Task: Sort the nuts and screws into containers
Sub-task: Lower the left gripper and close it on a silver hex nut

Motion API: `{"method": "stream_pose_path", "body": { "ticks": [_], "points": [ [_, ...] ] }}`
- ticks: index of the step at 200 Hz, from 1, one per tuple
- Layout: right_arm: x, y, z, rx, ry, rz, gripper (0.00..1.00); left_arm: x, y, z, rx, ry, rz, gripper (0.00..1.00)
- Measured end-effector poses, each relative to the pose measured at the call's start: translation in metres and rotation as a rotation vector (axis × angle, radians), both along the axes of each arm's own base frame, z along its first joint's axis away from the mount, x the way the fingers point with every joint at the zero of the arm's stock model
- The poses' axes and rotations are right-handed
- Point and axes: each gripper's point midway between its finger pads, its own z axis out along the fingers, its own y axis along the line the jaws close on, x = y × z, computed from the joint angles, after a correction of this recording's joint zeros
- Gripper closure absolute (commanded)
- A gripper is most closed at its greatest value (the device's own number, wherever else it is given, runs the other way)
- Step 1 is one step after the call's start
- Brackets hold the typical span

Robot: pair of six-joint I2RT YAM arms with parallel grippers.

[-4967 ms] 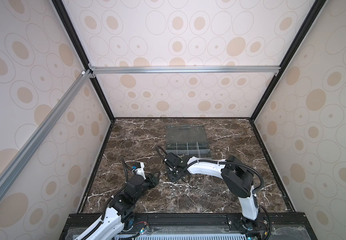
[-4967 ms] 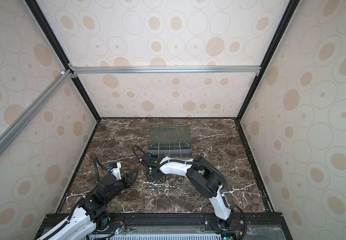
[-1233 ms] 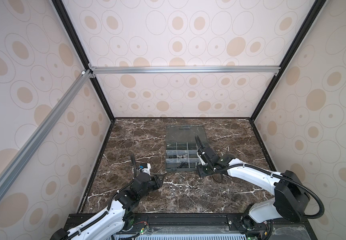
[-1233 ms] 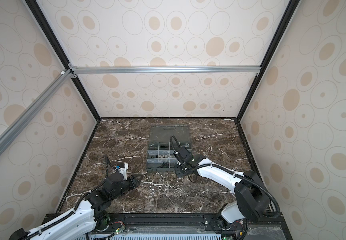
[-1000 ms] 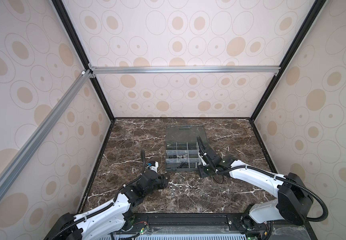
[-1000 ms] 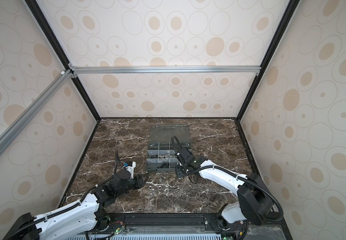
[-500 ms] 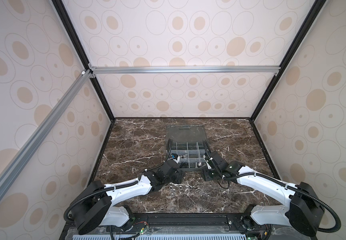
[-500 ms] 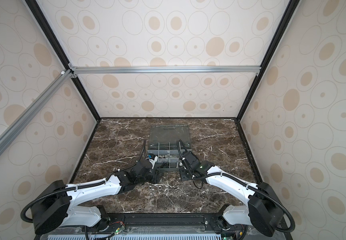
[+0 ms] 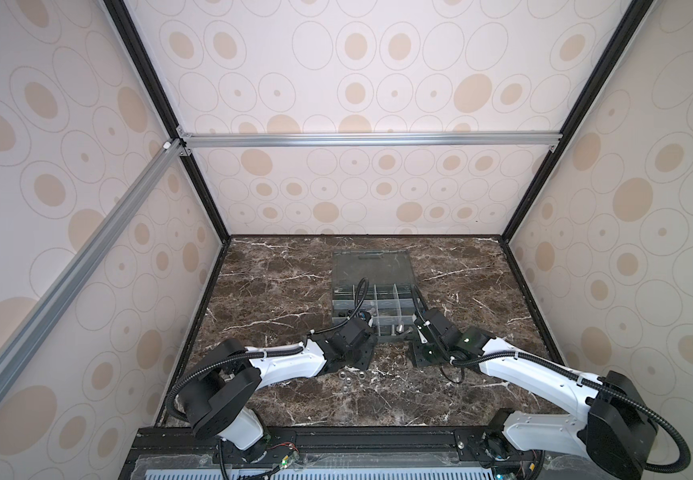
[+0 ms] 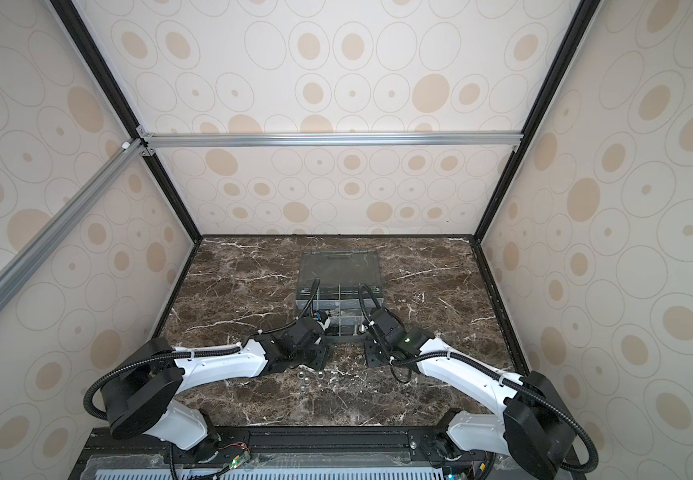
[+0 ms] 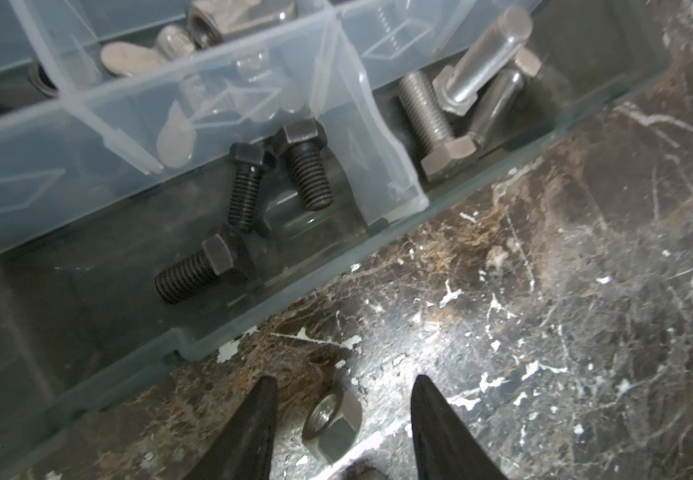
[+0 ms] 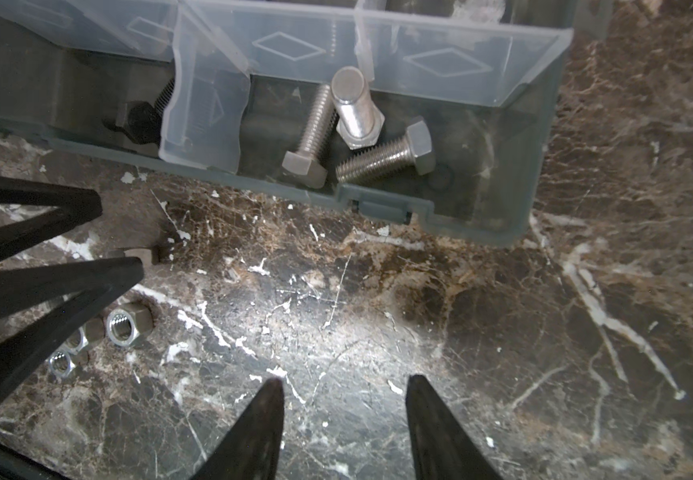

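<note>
On marble [image 11: 544,332], a nut [image 11: 332,428] lies between the left gripper's [image 11: 343,377] jaws.

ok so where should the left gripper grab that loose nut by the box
Probably pinch the nut across two opposite outer flats, coming straight down from above: it lies on the table with its hole showing, between the open fingers of the left gripper.

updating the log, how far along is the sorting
Done: black screws and silver screws lie in separate compartments of the organizer box. In hand: the open left gripper straddles one nut on the table, not yet gripped. Remaining: three more nuts beside it; the right gripper is open and empty.
</note>
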Motion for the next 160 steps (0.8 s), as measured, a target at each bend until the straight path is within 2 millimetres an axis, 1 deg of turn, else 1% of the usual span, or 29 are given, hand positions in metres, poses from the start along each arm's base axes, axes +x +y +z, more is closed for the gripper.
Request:
{"method": "stream_pose_path", "body": {
  "ticks": [18,66,96,160],
  "points": [
    [-0.002,-0.002,-0.003,-0.005,0.007,-0.003,0.49,-0.002,0.001,-0.004,0.014,0.006,-0.007,0.5],
    [-0.002,-0.001,-0.003,-0.003,0.007,-0.006,0.48,-0.006,-0.002,-0.009,0.025,0.014,-0.023,0.55],
    [-0.002,-0.001,-0.003,-0.002,0.008,-0.006,0.48,-0.011,-0.004,-0.014,0.038,0.024,-0.037,0.56],
    [-0.003,-0.002,-0.006,-0.003,0.014,-0.009,0.48,-0.016,-0.006,-0.019,0.056,0.027,-0.05,0.64]
  ]
}}
